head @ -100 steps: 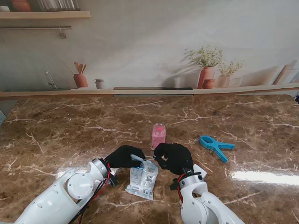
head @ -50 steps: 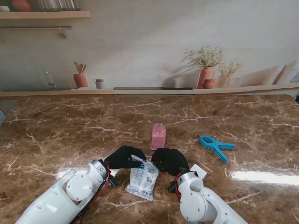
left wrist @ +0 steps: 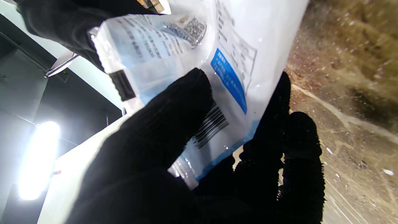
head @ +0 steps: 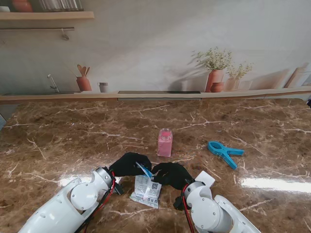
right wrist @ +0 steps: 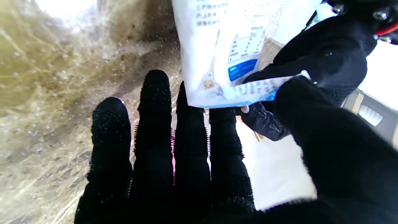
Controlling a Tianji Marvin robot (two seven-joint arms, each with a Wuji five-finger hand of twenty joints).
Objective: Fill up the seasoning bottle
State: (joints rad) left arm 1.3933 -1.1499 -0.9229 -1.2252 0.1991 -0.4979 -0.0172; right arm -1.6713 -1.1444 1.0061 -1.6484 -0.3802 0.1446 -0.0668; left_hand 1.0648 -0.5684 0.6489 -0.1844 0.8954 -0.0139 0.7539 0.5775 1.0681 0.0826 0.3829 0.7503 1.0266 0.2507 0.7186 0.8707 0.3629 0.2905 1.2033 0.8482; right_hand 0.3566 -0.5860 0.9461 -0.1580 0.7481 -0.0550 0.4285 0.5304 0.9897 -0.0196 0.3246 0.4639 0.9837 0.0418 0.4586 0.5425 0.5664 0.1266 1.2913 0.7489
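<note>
From the stand, the left hand sits low on the marble table, its black-gloved fingers pinched on the top edge of the white-and-blue pouch; the left wrist view confirms it, with the thumb pressed on the printed face and the other fingers behind the pouch's edge. The pouch hangs from that top edge, its lower part lying on the table nearer to me. Just to the right, the right hand meets the same top edge: in the right wrist view its thumb lies against the pouch's blue-trimmed rim, while the four fingers stretch out straight and nearly together, so it has not yet closed on the pouch. Farther from me, between the two hands, the pink bottle stands upright, apart from both. Well to the right lies a blue clip.
</note>
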